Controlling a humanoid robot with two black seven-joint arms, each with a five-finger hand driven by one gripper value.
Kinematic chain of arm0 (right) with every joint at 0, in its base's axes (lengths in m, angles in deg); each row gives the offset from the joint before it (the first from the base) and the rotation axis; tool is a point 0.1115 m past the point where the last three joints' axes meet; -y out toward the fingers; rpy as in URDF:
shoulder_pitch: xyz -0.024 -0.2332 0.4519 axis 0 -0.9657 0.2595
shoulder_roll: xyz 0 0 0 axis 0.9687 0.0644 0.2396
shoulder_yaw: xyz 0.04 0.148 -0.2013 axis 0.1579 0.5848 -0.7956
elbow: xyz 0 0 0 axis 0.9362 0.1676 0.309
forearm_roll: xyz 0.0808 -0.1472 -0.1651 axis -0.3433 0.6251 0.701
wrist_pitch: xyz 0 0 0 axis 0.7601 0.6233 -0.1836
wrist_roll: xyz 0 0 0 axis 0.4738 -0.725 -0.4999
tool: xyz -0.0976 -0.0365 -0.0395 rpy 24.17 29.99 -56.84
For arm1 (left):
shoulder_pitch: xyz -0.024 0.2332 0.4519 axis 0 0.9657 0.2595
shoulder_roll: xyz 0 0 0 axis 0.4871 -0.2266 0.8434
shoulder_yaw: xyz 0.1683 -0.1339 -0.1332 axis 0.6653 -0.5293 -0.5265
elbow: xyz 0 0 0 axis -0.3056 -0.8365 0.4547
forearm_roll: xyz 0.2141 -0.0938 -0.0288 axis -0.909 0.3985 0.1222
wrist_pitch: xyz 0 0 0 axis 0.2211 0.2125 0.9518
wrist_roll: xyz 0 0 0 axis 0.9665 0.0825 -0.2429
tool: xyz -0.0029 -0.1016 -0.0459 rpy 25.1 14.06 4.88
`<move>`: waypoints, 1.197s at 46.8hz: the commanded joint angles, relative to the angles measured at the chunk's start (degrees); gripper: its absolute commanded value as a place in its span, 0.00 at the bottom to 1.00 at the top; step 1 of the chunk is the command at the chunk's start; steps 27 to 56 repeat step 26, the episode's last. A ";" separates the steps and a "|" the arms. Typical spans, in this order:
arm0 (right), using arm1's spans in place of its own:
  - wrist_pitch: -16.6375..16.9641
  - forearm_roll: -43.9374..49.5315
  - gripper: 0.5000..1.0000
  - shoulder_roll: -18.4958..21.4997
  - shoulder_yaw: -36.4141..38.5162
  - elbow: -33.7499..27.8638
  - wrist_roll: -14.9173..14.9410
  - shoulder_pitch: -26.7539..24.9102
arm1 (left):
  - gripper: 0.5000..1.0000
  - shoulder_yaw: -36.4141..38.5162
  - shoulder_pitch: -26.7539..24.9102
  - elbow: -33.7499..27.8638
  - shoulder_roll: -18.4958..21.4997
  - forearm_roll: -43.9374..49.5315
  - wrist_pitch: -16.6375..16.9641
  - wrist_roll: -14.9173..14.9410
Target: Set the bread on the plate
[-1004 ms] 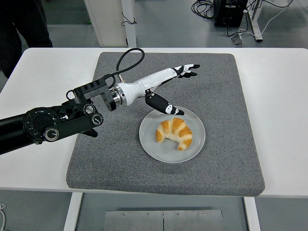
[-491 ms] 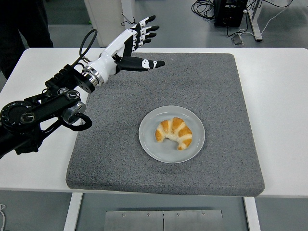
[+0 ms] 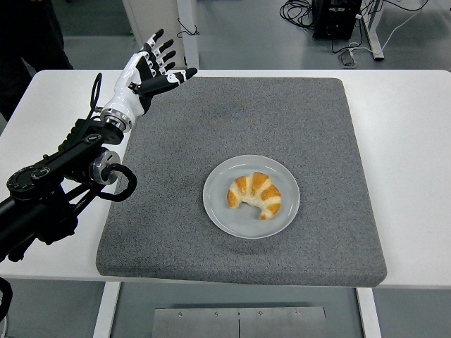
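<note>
A golden croissant lies on the round grey plate in the middle of the grey mat. My left hand is raised over the mat's far left corner, well away from the plate. Its fingers are spread and hold nothing. The black forearm runs down to the left edge of the picture. The right arm does not show.
The grey foam mat covers most of the white table. A person in dark clothing stands at the far left corner. Cables and a desk leg lie on the floor beyond the table.
My left hand has drawn back from beside the plate, rising and swinging left to the mat's far left corner. The croissant and plate have not moved.
</note>
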 commanded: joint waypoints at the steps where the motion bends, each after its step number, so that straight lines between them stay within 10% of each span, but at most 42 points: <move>1: 0.06 0.00 1.00 0.00 0.05 0.00 0.00 0.01 | 0.93 -1.19 0.93 1.23 -0.86 2.05 -0.07 -1.59; 16: 0.23 0.00 1.00 0.00 -0.12 0.44 0.09 0.18 | 0.93 -3.12 0.66 13.18 -6.22 12.51 -1.64 -3.79; 26: 0.23 0.09 1.00 0.00 -0.12 0.70 0.09 0.97 | 0.93 -6.02 0.40 18.45 -7.36 14.18 -9.90 -3.53; 56: 0.23 0.09 1.00 0.00 -0.12 0.70 0.09 0.97 | 0.93 -6.02 0.40 18.45 -7.36 14.18 -9.90 -3.53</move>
